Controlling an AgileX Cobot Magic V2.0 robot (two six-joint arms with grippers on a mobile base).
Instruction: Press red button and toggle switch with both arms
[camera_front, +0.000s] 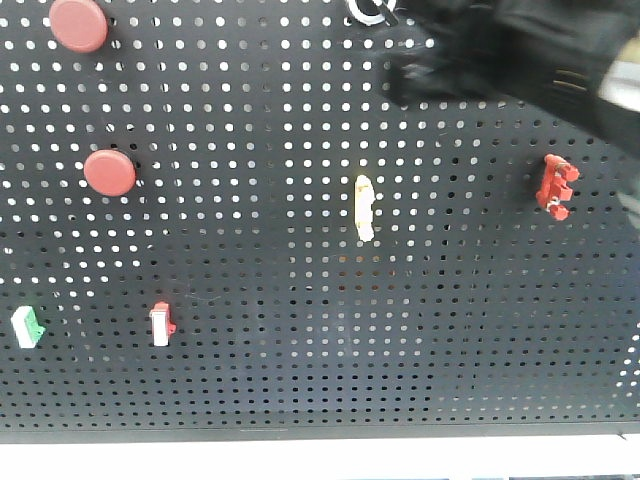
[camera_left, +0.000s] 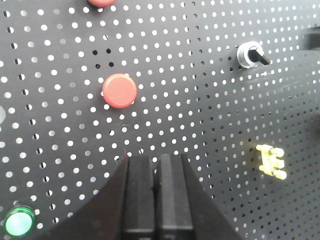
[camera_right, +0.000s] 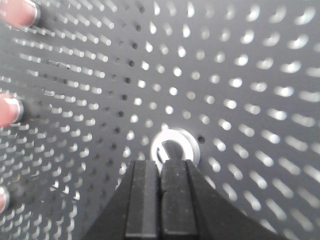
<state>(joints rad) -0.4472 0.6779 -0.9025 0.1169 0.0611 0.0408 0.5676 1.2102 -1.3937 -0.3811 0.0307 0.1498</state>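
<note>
The black pegboard (camera_front: 300, 380) fills every view. The switch (camera_right: 175, 145), a black knob in a silver-white ring, is right at the tips of my right gripper (camera_right: 161, 162). That gripper is shut and empty, and its tips cover the ring's lower edge. I cannot tell whether they touch. The switch also shows in the left wrist view (camera_left: 249, 54), with its short lever pointing right. My left gripper (camera_left: 160, 157) is shut and empty, below and right of a red button (camera_left: 119, 90). In the front view the top edge cuts off part of the switch ring (camera_front: 365, 12).
A second red button (camera_front: 78, 25) sits above the first (camera_front: 109, 173). A pale yellow lever (camera_front: 365, 207), a red clip (camera_front: 556, 186), a white-and-red rocker (camera_front: 161, 323) and a green-and-white rocker (camera_front: 27, 327) are on the board. A green lamp (camera_left: 19, 221) is at lower left.
</note>
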